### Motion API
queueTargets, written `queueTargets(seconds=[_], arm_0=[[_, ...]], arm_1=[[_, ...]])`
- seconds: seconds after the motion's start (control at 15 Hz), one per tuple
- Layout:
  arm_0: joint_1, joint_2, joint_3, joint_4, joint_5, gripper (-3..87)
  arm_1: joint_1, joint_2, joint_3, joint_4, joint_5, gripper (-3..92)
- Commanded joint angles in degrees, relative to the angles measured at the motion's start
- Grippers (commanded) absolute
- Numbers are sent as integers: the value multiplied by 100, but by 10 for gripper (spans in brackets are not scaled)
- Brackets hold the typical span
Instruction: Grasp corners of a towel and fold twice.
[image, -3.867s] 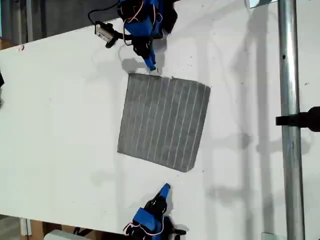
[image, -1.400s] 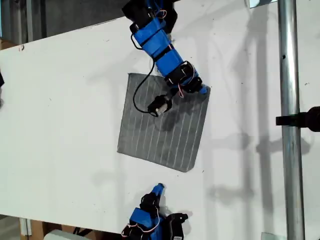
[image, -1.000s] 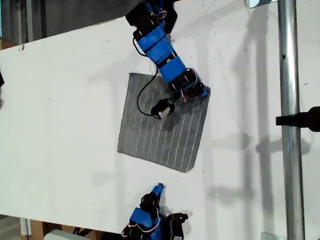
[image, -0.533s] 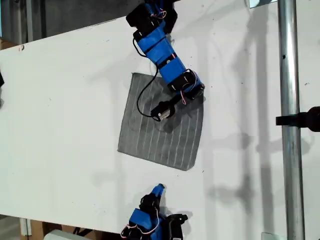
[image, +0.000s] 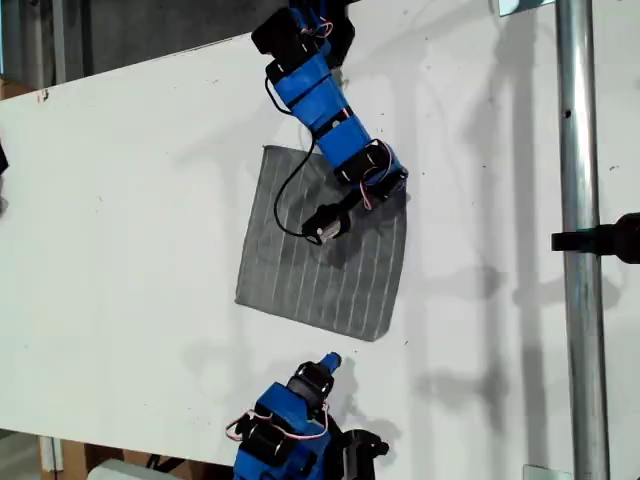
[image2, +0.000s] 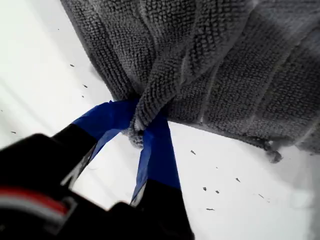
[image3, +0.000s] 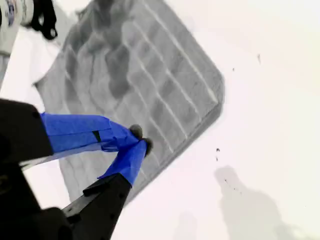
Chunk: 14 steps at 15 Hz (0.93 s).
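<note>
the towel (image: 322, 250) lies mostly flat in the middle of the white tabletop (image: 120, 200), its corner nearest the tabletop's far edge on the exterior view's right gathered up and pulled inward. my first gripper (image2: 142, 135) is clenched on that bunched corner (image2: 150, 107), blue fingers (image2: 159, 150) pinching the cloth. my second gripper (image3: 135, 140) hangs above the tabletop near the towel's near edge, its fingertips (image3: 131, 156) closed together with nothing between them.

Bright, even light; soft shadows on table (image: 120, 200) (wrist pics blurry nr lens)
</note>
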Motion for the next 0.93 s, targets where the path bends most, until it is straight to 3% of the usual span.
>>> queueTargets(seconds=[0.0, 0.13, 0.2, 0.27, 0.33, 0.67, 0.87], arm_0=[[501, -2021, -2215, 439, 940, -29], [765, -3639, -3894, 1151, 1723, -2], [800, -4474, -4887, 1854, 1731, 174], [809, -4904, -5379, 2101, 1767, 325], [765, -4966, -5388, 2057, 2039, 360], [220, -5010, -4913, 2013, 2355, 353], [-53, -5265, -4298, 1503, 2276, 283]], arm_1=[[97, 53, -132, 18, -35, -1], [79, 53, -141, 9, -35, -1], [62, 53, -141, 0, -35, -1], [35, 53, -149, 9, -18, -1], [18, 62, -149, 9, 0, -1], [-53, 167, -149, 26, 44, -1], [-62, 220, -158, 44, 44, -1]])
